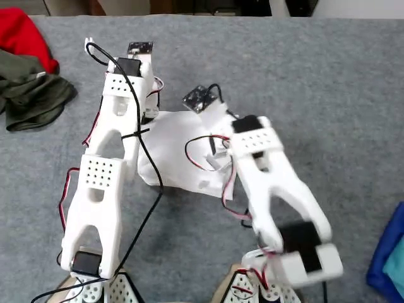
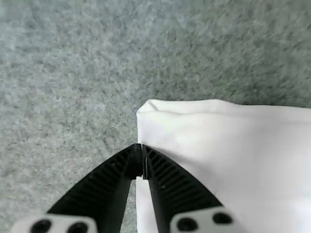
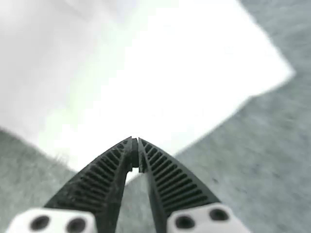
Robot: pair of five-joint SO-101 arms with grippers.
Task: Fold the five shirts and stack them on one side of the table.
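White shirt (image 1: pixel 180 148) lay in the middle of the grey table (image 1: pixel 328 82). My left gripper (image 2: pixel 141 162) was pressed together at its edge. My right gripper (image 3: pixel 134 155) was pressed together over it too. Red shirt (image 1: pixel 22 35) and green shirt (image 1: pixel 31 95) sat at ten o'clock, blue shirt (image 1: pixel 388 255) at four.

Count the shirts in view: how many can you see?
4. A red shirt and a dark green shirt lie heaped together at the high view's far left, a white shirt in the middle, and a blue shirt cut off at the right edge. It may hide another.
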